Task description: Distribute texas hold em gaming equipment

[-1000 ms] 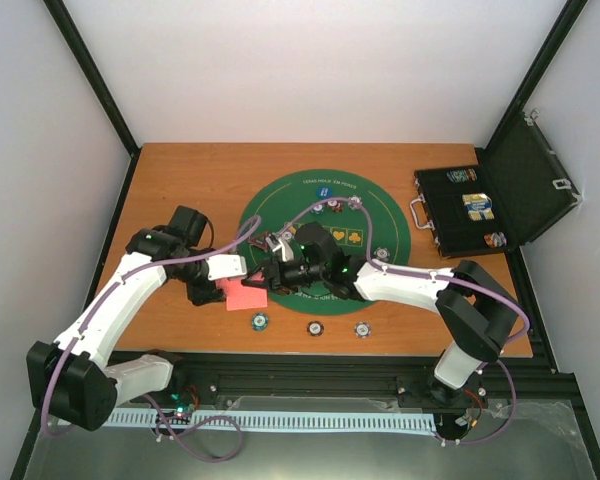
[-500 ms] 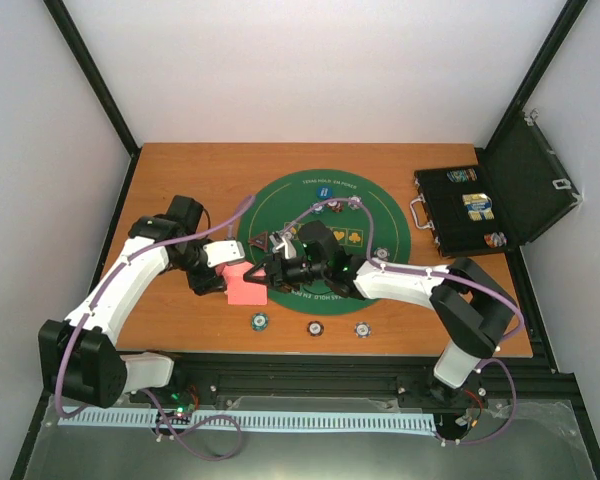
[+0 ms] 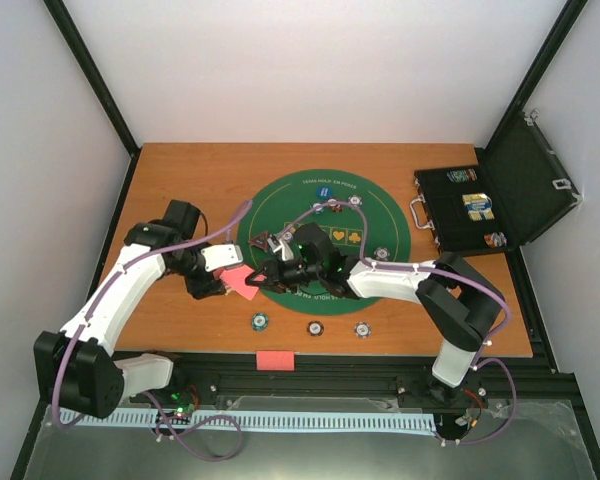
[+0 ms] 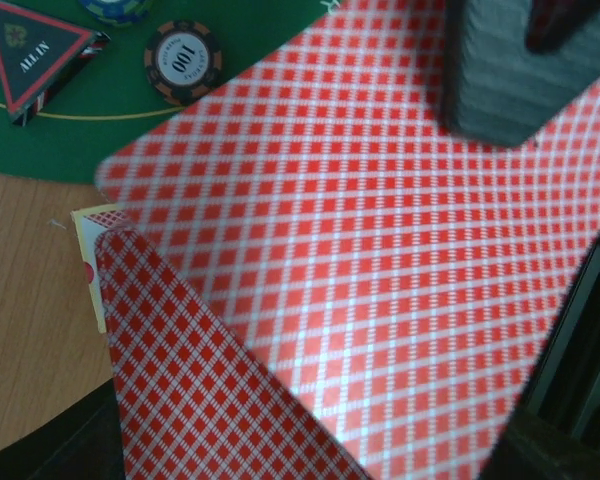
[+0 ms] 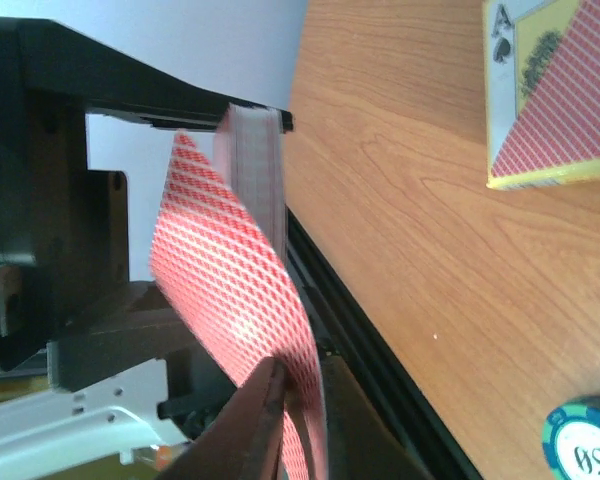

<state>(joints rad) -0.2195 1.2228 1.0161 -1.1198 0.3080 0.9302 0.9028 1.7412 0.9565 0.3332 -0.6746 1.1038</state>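
My left gripper (image 3: 218, 281) is shut on a deck of pink-red-backed playing cards (image 5: 252, 160) just off the green mat's left edge. My right gripper (image 5: 300, 375) faces it and is shut on one card (image 5: 230, 290), which bows out from the deck. That card (image 4: 380, 250) fills the left wrist view and hides my left fingers. A card box lies on the wood, printed with a red back over an ace. A black triangular marker (image 4: 35, 50) and a striped chip (image 4: 183, 62) sit on the mat. Three chips (image 3: 314, 327) line the table's near edge.
The round green felt mat (image 3: 380, 215) carries more chips at its far side (image 3: 335, 207) and right side (image 3: 381, 254). The open black case (image 3: 480, 210) stands at the right. One red-backed card (image 3: 275, 360) lies on the black rail below the table's front edge.
My right gripper has closed on the deck's top card. The left arm has drawn the deck slightly back and left. A red card now lies on the front rail.
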